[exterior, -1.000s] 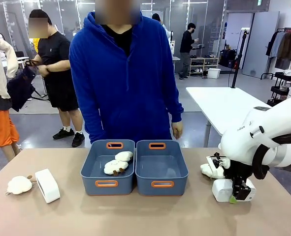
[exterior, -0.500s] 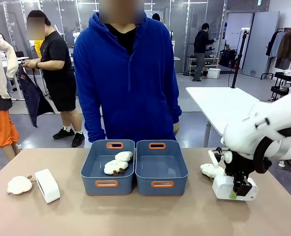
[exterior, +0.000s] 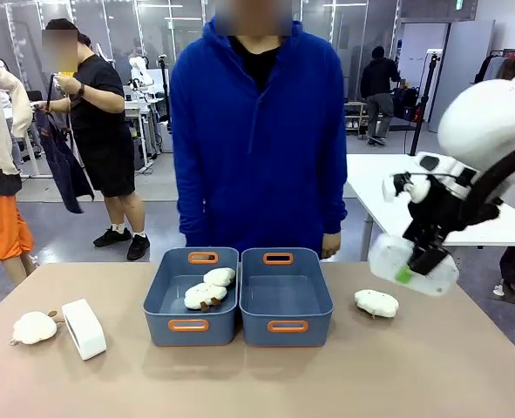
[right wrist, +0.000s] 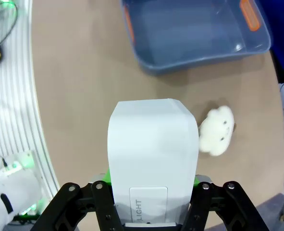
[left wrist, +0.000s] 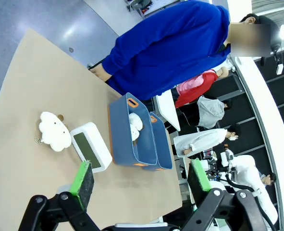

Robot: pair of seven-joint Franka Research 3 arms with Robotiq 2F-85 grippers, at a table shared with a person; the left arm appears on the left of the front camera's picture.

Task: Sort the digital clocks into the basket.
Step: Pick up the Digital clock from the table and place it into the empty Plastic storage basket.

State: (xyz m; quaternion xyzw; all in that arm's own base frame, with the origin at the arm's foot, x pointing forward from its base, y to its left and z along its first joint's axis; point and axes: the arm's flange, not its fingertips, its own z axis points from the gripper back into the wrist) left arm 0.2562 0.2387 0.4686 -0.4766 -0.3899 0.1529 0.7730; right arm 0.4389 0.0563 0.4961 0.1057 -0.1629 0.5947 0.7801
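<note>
One white digital clock hangs high above the table's right side, tilted, with my right gripper shut on it. In the right wrist view that clock covers the gripper, over bare table short of a basket. The other digital clock lies at the table's left; it lies as a clock ahead of my open left gripper. Two alike blue-grey baskets sit mid-table: the right basket is empty, the left basket holds plush toys.
A plush toy lies on the table below the lifted clock, and another plush toy lies beside the left clock. A person in a blue hoodie stands at the far edge behind the baskets.
My right gripper closed on the clock at the table's right and lifted it well above the surface. The person stepped slightly to the right. The left arm stayed put.
</note>
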